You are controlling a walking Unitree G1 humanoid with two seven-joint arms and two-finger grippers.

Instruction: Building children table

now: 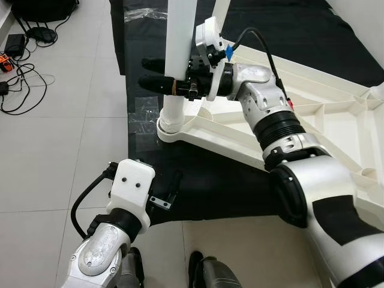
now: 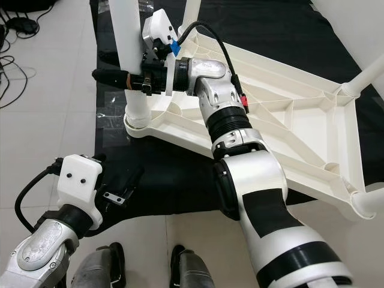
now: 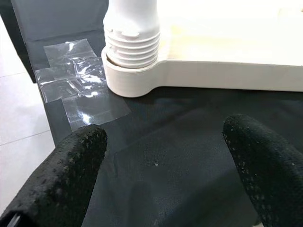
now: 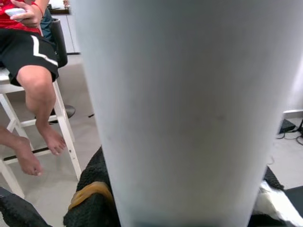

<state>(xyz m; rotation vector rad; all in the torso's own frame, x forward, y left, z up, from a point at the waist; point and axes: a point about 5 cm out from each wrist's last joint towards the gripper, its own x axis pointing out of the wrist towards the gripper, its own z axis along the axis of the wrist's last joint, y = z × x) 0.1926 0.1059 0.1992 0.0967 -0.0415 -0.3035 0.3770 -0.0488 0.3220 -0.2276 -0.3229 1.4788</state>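
A white children's table (image 1: 324,114) lies upside down on a black mat (image 1: 216,180). One white leg (image 1: 180,36) stands upright in its near-left corner socket (image 1: 171,129); its threaded base (image 3: 132,42) sits in the socket ring. My right gripper (image 1: 157,72) reaches in from the right and is shut on this leg, one black finger on each side, and the leg (image 4: 184,109) looms close in the right wrist view. Down by the mat's near edge my left gripper (image 3: 165,161) is open and holds nothing, its fingertips (image 3: 71,161) wide apart and pointing at the socket.
Clear tape (image 3: 75,80) is stuck on the mat beside the socket. More white legs stand at other corners (image 2: 366,75). Cables (image 1: 24,78) trail over the tiled floor at left. A person sits on a white stool (image 4: 33,71) beyond the leg. My feet (image 1: 210,273) are at the mat's edge.
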